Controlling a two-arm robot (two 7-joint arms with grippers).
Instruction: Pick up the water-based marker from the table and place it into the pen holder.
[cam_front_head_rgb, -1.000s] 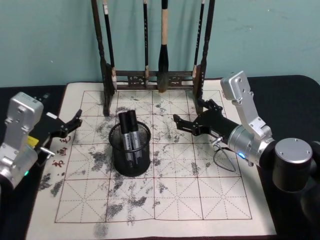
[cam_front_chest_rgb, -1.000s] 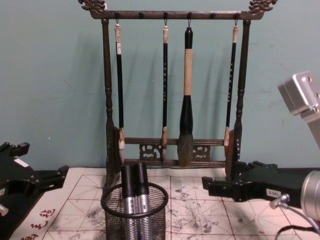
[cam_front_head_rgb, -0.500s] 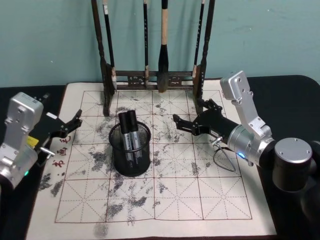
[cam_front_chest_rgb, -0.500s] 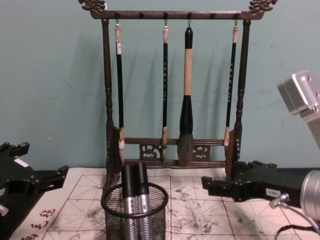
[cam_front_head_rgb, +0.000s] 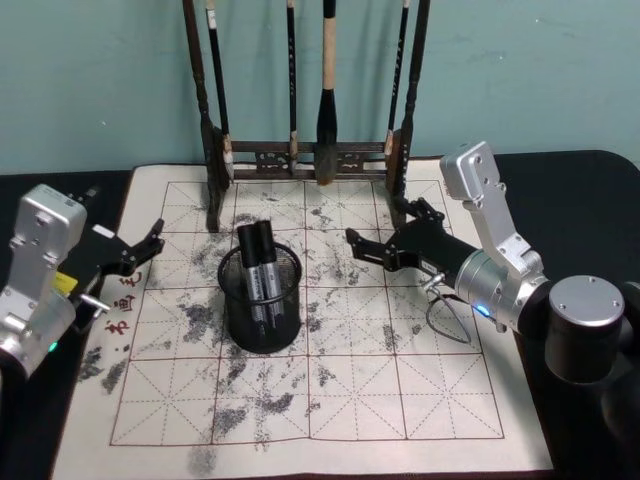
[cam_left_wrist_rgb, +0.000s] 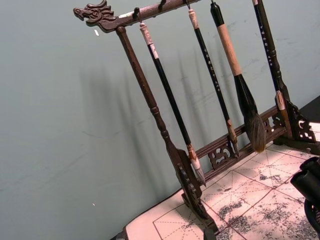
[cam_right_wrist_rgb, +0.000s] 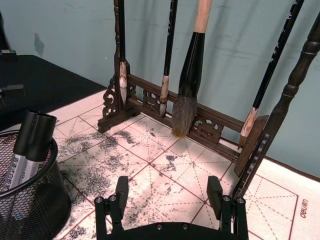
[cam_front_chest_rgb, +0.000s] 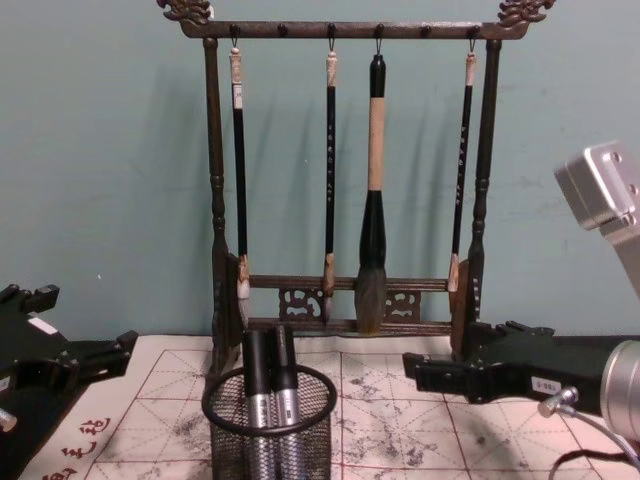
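Note:
The pen holder (cam_front_head_rgb: 262, 325), a black wire-mesh cup, stands on the left middle of the ink-stained mat; I also see it in the chest view (cam_front_chest_rgb: 228, 440) and the right wrist view (cam_right_wrist_rgb: 30, 200). Two water-based markers (cam_front_head_rgb: 256, 262) with black caps and silver barrels stand upright inside it (cam_front_chest_rgb: 270, 375) (cam_right_wrist_rgb: 29, 137). My right gripper (cam_front_head_rgb: 375, 228) hovers to the right of the holder, open and holding nothing (cam_right_wrist_rgb: 167, 189). Left of the holder, at the mat's edge, my left gripper (cam_front_head_rgb: 148, 245) is open and also holds nothing.
A tall dark wooden brush rack (cam_front_head_rgb: 310, 155) with several hanging brushes stands along the back of the mat (cam_front_chest_rgb: 345, 300) (cam_left_wrist_rgb: 170, 145). The gridded calligraphy mat (cam_front_head_rgb: 400, 400) covers the black table. A teal wall rises behind.

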